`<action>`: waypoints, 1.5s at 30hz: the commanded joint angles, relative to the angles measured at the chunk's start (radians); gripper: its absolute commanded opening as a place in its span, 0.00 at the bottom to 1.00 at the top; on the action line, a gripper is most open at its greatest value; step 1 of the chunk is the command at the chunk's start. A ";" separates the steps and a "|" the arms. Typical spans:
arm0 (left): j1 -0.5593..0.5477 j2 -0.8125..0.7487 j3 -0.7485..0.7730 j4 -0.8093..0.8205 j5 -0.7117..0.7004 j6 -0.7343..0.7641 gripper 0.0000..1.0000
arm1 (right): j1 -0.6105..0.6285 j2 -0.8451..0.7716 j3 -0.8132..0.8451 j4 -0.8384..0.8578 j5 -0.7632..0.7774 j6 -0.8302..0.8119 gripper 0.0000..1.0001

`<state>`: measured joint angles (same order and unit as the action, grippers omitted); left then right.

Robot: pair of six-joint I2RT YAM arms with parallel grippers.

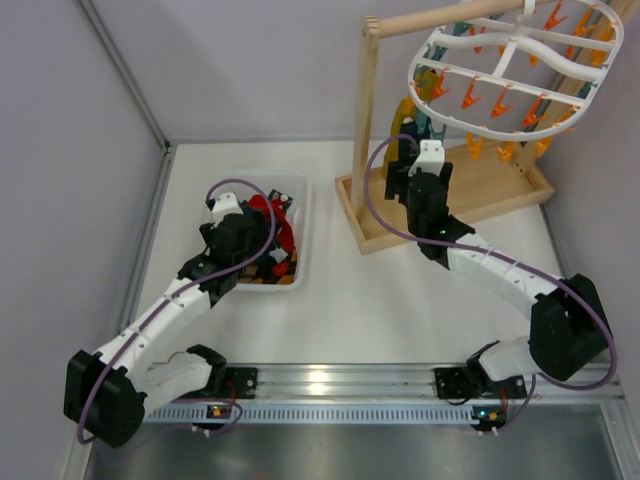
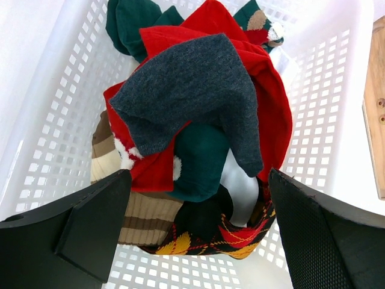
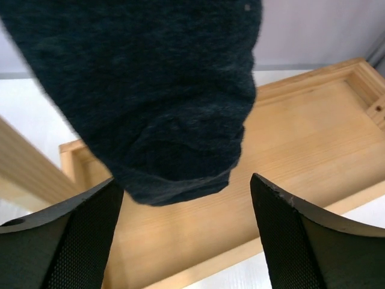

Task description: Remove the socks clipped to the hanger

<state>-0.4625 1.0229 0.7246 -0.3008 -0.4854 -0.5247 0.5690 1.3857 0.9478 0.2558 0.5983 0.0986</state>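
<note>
partly cropped, a dark sock [image 3: 150, 90] hangs above the right fingers [image 3: 313, 235].

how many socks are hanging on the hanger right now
2 visible: a mustard-yellow sock beside the wooden post, and a dark teal sock hanging in front of the open right gripper. More may hide behind the hanger ring.
</note>
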 commanded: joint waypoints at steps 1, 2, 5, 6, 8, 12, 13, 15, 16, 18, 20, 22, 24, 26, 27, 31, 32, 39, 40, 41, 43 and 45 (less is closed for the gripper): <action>0.001 -0.033 -0.010 0.014 0.017 0.005 0.99 | 0.017 0.015 0.022 0.146 0.133 -0.031 0.81; 0.001 -0.035 -0.011 0.014 0.018 0.003 0.99 | 0.017 0.012 0.016 0.161 0.142 -0.036 0.79; 0.002 -0.035 -0.008 0.015 0.033 0.002 0.99 | 0.005 0.013 0.008 0.195 0.130 -0.048 0.66; 0.001 -0.035 -0.007 0.015 0.034 0.002 0.99 | 0.000 0.018 0.009 0.198 0.126 -0.057 0.63; 0.002 -0.037 -0.008 0.015 0.037 0.005 0.99 | -0.011 0.024 0.019 0.186 0.112 -0.063 0.41; 0.002 -0.050 -0.005 0.014 0.060 0.008 0.99 | -0.014 -0.016 -0.007 0.171 0.091 -0.056 0.01; 0.002 -0.055 0.001 0.014 0.070 0.009 0.99 | -0.012 -0.048 -0.018 0.169 0.081 -0.053 0.01; 0.002 -0.078 0.007 0.014 0.103 0.017 0.99 | -0.014 -0.086 -0.055 0.148 0.040 -0.045 0.00; 0.002 -0.092 0.012 0.012 0.117 0.017 0.99 | -0.014 -0.109 -0.067 0.132 0.022 -0.036 0.00; 0.001 -0.136 0.022 0.012 0.152 0.009 0.99 | -0.014 -0.190 -0.110 0.094 -0.080 -0.027 0.00; 0.001 -0.171 0.033 0.012 0.175 0.002 0.99 | -0.014 -0.273 -0.144 0.048 -0.185 -0.005 0.00; 0.001 -0.217 0.047 0.009 0.218 -0.004 0.99 | -0.014 -0.332 -0.162 -0.021 -0.242 0.010 0.00; 0.001 -0.234 0.074 0.009 0.257 -0.026 0.99 | -0.014 -0.410 -0.188 -0.064 -0.330 0.030 0.00; -0.007 -0.222 0.101 0.011 0.327 -0.053 0.99 | -0.014 -0.476 -0.201 -0.139 -0.380 0.058 0.00; -0.014 -0.209 0.133 0.012 0.344 -0.060 0.99 | -0.015 -0.497 -0.210 -0.156 -0.403 0.059 0.00; -0.205 -0.077 0.235 0.049 0.318 -0.086 0.99 | -0.018 -0.624 -0.242 -0.227 -0.454 0.087 0.00; -0.267 -0.002 0.265 0.069 0.286 -0.057 0.99 | -0.018 -0.646 -0.257 -0.248 -0.456 0.101 0.00; -0.570 0.178 0.483 0.195 0.245 -0.015 0.99 | -0.023 -0.824 -0.305 -0.352 -0.434 0.139 0.00; -0.570 0.186 0.504 0.216 0.258 -0.011 0.99 | -0.023 -0.830 -0.304 -0.365 -0.440 0.133 0.00; -0.570 0.196 0.518 0.236 0.295 -0.006 0.99 | -0.024 -0.835 -0.302 -0.392 -0.440 0.133 0.00; -0.570 0.241 0.568 0.290 0.355 0.014 0.99 | -0.024 -0.853 -0.305 -0.417 -0.424 0.142 0.00; -0.571 0.297 0.604 0.347 0.395 0.034 0.99 | -0.024 -0.879 -0.310 -0.450 -0.398 0.154 0.00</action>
<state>-1.0332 1.2709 1.2404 -0.1352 -0.1719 -0.5331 0.5526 0.5343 0.6426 -0.1055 0.1814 0.2234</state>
